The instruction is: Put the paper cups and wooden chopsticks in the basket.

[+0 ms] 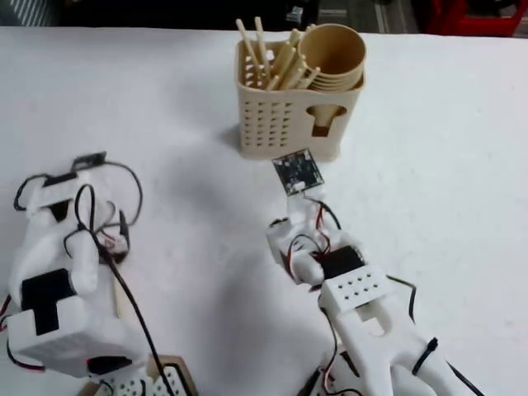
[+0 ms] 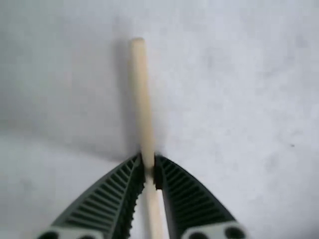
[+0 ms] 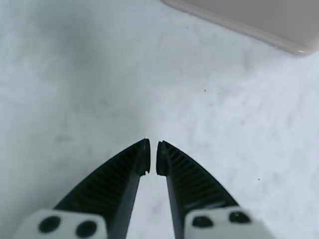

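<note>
A cream perforated basket (image 1: 272, 124) stands at the back middle of the white table. It holds stacked paper cups (image 1: 334, 54) and several wooden chopsticks (image 1: 268, 54) standing up in it. My left gripper (image 2: 148, 167) is shut on one wooden chopstick (image 2: 139, 89), which lies flat on the table and sticks out past the fingertips. That arm (image 1: 58, 272) sits at the table's left. My right gripper (image 3: 153, 157) is shut with nothing in it, just above bare table and a little short of the basket's base (image 3: 249, 20).
The right arm (image 1: 330, 264) stretches from the front middle toward the basket, its camera board (image 1: 299, 173) close to the basket's front wall. Loose black cables (image 1: 124, 206) hang around the left arm. White tabletop (image 1: 429, 181) lies open on the right.
</note>
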You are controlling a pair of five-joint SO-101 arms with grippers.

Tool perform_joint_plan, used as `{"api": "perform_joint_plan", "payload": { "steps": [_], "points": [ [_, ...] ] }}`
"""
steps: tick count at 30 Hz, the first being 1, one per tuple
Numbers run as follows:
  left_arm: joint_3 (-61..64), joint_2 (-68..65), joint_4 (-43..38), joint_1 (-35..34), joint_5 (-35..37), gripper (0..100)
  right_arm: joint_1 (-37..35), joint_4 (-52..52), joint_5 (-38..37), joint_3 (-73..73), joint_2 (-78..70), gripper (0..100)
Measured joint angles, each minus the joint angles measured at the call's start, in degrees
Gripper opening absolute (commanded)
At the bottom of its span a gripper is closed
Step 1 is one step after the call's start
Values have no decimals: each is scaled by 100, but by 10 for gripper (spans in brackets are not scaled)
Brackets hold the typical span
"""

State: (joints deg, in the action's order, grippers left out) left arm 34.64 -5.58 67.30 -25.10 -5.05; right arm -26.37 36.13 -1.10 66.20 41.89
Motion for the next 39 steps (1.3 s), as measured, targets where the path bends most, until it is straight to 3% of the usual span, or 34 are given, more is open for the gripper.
{"api": "perform_joint_plan", "payload": {
  "steps": [11, 29, 36, 39],
  "points": [
    [-1451, -9, -246, 334, 18, 24, 0, 0, 0, 0, 0, 38],
    [-5811, -18, 2101, 1688, 18, 23, 0, 0, 0, 0, 0, 38],
    [-7675, -18, 2233, 2338, 18, 23, 0, 0, 0, 0, 0, 38],
    [-8360, -18, 1916, 2734, 18, 23, 0, 0, 0, 0, 0, 38]
  ]
}}
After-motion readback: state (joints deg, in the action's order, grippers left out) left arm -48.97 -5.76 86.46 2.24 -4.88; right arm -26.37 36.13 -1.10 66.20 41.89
